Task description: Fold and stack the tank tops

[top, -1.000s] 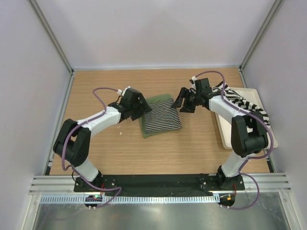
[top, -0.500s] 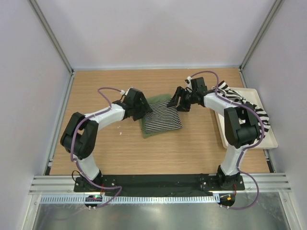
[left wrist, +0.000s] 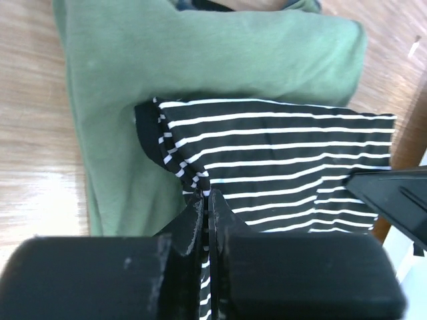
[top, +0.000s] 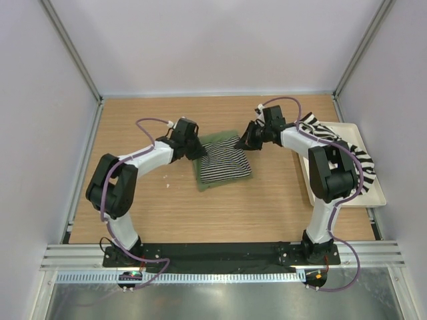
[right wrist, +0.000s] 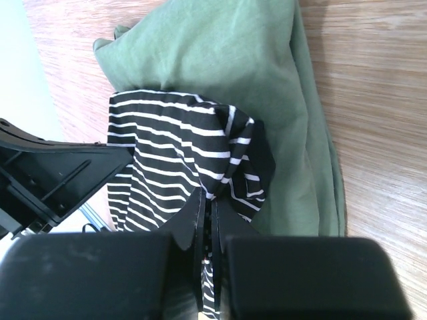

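Note:
A folded pinstriped tank top (top: 225, 163) (left wrist: 280, 167) (right wrist: 173, 160) lies on a folded olive green tank top (top: 220, 139) (left wrist: 200, 60) (right wrist: 227, 60) at mid-table. My left gripper (top: 199, 150) (left wrist: 206, 200) is shut on the pinstriped top's far left corner. My right gripper (top: 245, 143) (right wrist: 208, 200) is shut on its far right corner. Cloth shows pinched between both pairs of fingers. A broad-striped tank top (top: 340, 143) lies crumpled on the cream tray (top: 373, 200) at the right.
The wooden table (top: 147, 213) is walled by grey panels on three sides. The tray sits against the right edge. A small white speck (top: 167, 184) lies left of the stack.
Both grippers moved in onto the far corners of the pinstriped top and shut on the cloth; a second ago they stood open beside the stack.

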Controlling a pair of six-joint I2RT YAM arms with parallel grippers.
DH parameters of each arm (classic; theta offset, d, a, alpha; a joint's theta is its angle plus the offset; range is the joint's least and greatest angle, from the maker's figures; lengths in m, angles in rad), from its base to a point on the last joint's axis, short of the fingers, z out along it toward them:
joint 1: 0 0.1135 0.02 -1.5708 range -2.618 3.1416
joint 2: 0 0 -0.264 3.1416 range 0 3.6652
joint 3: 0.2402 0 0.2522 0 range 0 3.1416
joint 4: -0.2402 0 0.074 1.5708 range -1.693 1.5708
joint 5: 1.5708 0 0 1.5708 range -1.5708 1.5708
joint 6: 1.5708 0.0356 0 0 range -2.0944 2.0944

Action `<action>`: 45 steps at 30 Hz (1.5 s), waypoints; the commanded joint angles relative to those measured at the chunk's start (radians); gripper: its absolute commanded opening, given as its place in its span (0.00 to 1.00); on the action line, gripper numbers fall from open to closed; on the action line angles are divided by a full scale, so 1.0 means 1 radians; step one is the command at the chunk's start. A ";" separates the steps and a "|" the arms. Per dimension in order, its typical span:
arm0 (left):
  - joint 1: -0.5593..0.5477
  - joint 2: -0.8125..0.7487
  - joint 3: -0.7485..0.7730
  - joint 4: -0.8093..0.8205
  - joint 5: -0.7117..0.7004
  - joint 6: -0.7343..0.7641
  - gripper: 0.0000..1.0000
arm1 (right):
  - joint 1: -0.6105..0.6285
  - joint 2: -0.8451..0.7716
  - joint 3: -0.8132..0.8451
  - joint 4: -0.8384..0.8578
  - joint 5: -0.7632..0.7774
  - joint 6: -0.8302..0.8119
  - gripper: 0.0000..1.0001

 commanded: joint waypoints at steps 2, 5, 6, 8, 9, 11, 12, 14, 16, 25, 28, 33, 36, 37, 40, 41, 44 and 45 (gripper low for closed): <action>0.002 -0.045 0.026 0.062 -0.002 0.047 0.00 | 0.019 -0.040 0.036 0.037 -0.008 -0.017 0.02; -0.001 -0.099 -0.021 0.079 -0.070 0.059 0.00 | 0.024 -0.072 0.024 0.057 -0.008 -0.023 0.01; -0.002 -0.138 -0.034 0.088 -0.081 0.069 0.00 | 0.027 -0.078 0.021 0.063 -0.010 -0.023 0.01; -0.009 -0.174 -0.061 0.092 -0.113 0.081 0.00 | 0.028 -0.094 0.019 0.078 -0.016 -0.022 0.01; -0.009 -0.206 -0.069 0.093 -0.124 0.093 0.00 | 0.030 -0.101 0.018 0.084 -0.022 -0.019 0.01; -0.013 -0.237 -0.088 0.095 -0.143 0.104 0.00 | 0.030 -0.110 0.018 0.100 -0.027 -0.016 0.01; -0.013 -0.248 -0.092 0.095 -0.150 0.108 0.00 | 0.031 -0.115 0.019 0.103 -0.024 -0.016 0.01; -0.013 -0.275 -0.100 0.095 -0.165 0.121 0.00 | 0.033 -0.126 0.022 0.110 -0.028 -0.010 0.01; -0.013 -0.281 -0.098 0.095 -0.182 0.133 0.00 | 0.033 -0.126 0.028 0.108 -0.019 -0.005 0.01; -0.013 -0.168 -0.066 0.079 -0.141 0.121 0.00 | 0.033 -0.042 0.031 0.126 -0.002 0.001 0.02; -0.013 -0.134 -0.081 0.079 -0.148 0.109 0.00 | 0.033 0.011 0.047 0.105 0.007 -0.007 0.05; -0.013 -0.094 -0.089 0.056 -0.188 0.116 0.06 | 0.036 0.046 0.039 0.104 0.041 -0.020 0.40; -0.015 -0.103 -0.071 0.030 -0.209 0.148 0.25 | 0.036 0.012 0.027 0.098 0.102 -0.031 0.51; -0.013 -0.107 -0.059 -0.002 -0.214 0.161 0.33 | 0.037 -0.009 0.041 0.062 0.114 -0.049 0.53; -0.018 -0.151 0.001 -0.121 -0.254 0.191 0.47 | 0.037 -0.075 0.044 0.014 0.169 -0.080 0.61; -0.018 -0.171 0.001 -0.135 -0.274 0.196 0.49 | 0.036 -0.098 0.039 0.003 0.188 -0.086 0.63; -0.024 -0.272 -0.020 -0.168 -0.283 0.194 0.53 | 0.039 -0.192 0.012 -0.032 0.251 -0.115 0.66; -0.024 -0.298 -0.028 -0.178 -0.268 0.193 0.53 | 0.042 -0.213 -0.004 -0.050 0.281 -0.125 0.67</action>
